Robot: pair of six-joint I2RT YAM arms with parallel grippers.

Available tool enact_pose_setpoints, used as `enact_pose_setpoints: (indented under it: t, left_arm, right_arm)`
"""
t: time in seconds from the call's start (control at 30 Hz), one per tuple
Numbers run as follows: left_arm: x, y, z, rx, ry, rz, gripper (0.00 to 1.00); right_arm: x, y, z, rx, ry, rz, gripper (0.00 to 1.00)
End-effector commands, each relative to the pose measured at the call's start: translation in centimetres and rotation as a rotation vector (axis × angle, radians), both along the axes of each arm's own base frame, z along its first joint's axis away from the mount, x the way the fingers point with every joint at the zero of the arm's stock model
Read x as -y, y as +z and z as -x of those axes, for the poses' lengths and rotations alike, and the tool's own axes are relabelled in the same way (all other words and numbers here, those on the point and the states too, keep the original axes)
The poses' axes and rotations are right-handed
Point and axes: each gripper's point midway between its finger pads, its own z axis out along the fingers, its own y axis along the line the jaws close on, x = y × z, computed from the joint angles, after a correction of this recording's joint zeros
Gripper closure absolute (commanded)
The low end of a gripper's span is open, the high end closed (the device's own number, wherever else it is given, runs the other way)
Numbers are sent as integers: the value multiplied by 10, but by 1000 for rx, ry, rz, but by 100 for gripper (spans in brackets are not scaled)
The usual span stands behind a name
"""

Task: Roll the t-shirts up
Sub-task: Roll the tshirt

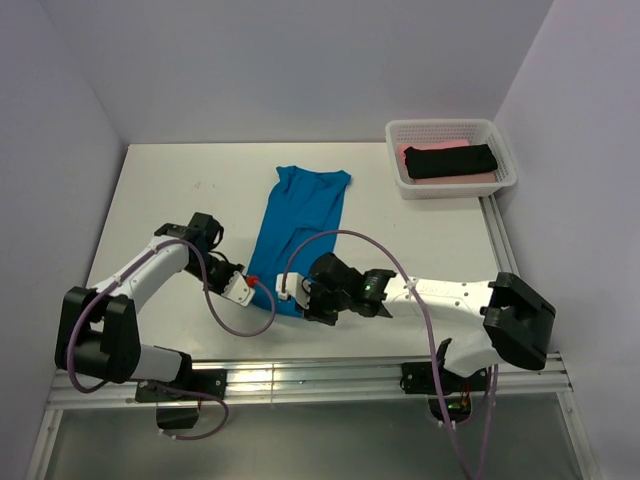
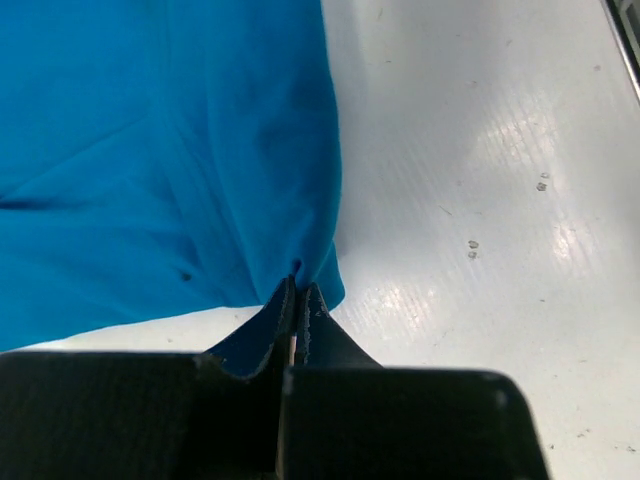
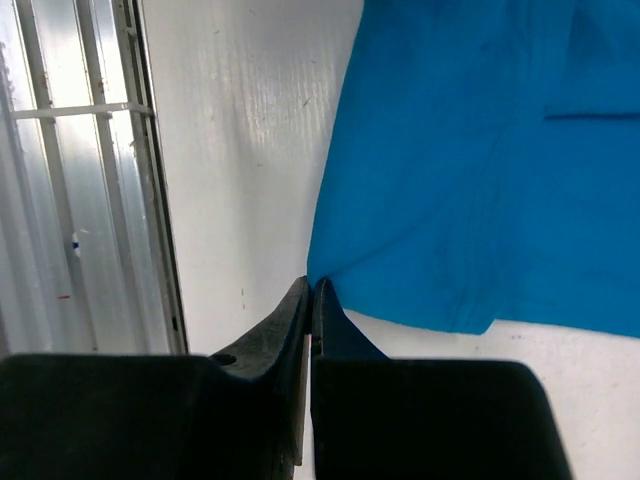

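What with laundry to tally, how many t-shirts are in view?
3: blue t-shirt stretched out on the table; black t-shirt atop pink t-shirt in the basket, far right. Others may hide underneath.

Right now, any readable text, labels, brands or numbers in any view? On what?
No readable text in any view.
The blue t-shirt is plain, with no print or tag showing.
The white basket and the table carry no lettering.
Tiny red and blue marks on the metal rail in the right wrist view are too small to read.
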Motion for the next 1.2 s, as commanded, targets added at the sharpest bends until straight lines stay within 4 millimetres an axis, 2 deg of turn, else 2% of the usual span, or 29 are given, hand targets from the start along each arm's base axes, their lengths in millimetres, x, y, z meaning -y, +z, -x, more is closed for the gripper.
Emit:
enact_pose_setpoints:
  t: [0.0, 0.23, 0.4, 0.43, 0.67, 0.87, 0.93, 1.17]
  left_arm:
    - [-2, 4, 5, -42, -37, -14, 100]
    - [-4, 5, -7, -48, -42, -36, 100]
    - [-2, 11, -21, -44, -39, -33, 100]
    - [-2, 10, -22, -51, -42, -36, 100]
    - [-3, 6, -31, -85, -57, -54, 100]
    - [-4, 1, -45, -108, -65, -71, 100]
    - [-3, 2, -50, -108, -67, -71, 100]
    - [-2, 4, -68, -101, -60, -69, 100]
  right_arm:
    - [-9, 21, 2, -96, 10, -64, 100]
    - [-11, 18, 1, -239, 4, -118, 100]
    - [-13, 19, -9, -335, -7, -145, 100]
    - [-13, 21, -6, -372, 11, -154, 100]
    - [-9, 24, -17, -499, 26, -208, 100]
    - [-6, 25, -32, -626, 7, -232, 100]
    - [-3, 19, -38, -664, -12, -223, 100]
    - [1, 14, -57, -692, -50, -238, 100]
